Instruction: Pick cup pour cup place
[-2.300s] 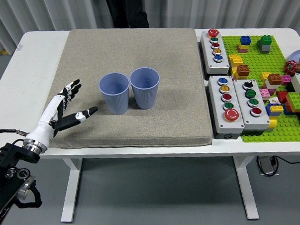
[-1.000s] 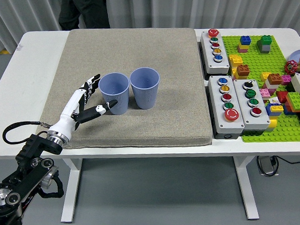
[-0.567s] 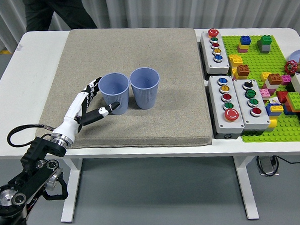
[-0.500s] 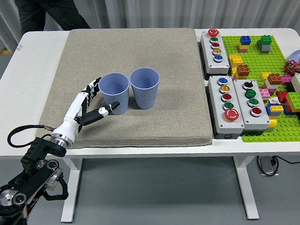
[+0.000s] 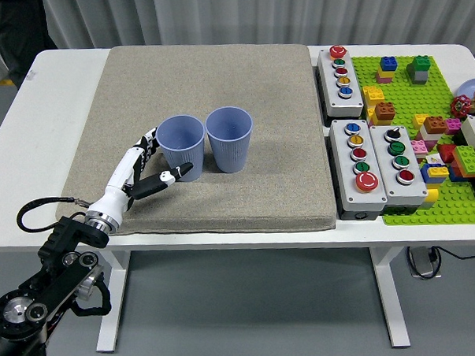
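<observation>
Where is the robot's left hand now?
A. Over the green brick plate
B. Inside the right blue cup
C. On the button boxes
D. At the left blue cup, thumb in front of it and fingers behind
D: the left hand brackets the left blue cup on the mat, not visibly closed on it.

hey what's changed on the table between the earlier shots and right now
The left hand moved forward and to the right across the grey mat, from near its left edge up to the left blue cup, and now brackets it with thumb in front and fingers behind. The cup has not been lifted. Both cups, the right blue cup included, stayed put, as did the button boxes.
</observation>
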Available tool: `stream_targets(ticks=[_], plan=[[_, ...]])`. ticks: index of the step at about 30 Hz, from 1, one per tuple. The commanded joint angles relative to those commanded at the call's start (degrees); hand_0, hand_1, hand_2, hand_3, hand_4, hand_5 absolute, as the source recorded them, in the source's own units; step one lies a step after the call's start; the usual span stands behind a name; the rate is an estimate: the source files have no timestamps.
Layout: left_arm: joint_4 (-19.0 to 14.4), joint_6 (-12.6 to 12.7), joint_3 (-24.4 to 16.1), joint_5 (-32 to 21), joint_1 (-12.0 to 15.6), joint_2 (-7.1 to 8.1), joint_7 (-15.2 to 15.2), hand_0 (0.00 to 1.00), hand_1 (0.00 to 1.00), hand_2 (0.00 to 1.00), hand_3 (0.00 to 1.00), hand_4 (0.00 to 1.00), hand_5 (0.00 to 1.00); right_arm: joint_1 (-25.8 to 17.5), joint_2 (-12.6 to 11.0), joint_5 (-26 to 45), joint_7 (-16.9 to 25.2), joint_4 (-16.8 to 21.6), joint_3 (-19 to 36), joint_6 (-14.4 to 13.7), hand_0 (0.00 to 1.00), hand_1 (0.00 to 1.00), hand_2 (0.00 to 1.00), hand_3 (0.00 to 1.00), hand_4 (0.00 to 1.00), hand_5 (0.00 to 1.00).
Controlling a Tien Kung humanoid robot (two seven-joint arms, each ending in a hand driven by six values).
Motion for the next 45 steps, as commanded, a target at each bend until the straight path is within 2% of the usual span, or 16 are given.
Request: stream_targets(ticks=[11,45], plan=[[2.3,-0.1,0.5,0.2,-2.2,-0.88,0.0,0.998,0.995,0.998,0.998,0.984,0.433,0.3,-0.1,0.4,0.2,0.0,-0.2,-0.1,0.684,0.634,0.585,0.568,0.002,0.123],[5.1,-0.4,1.2,0.0,-3.7,-1.95,0.2,0.998,0.994,0.998,0.998,0.998,0.467,0.4,-0.1,0.2,0.2,0.0,-0.1,0.0,0.686,0.634,0.586,0.568,0.002,0.119]])
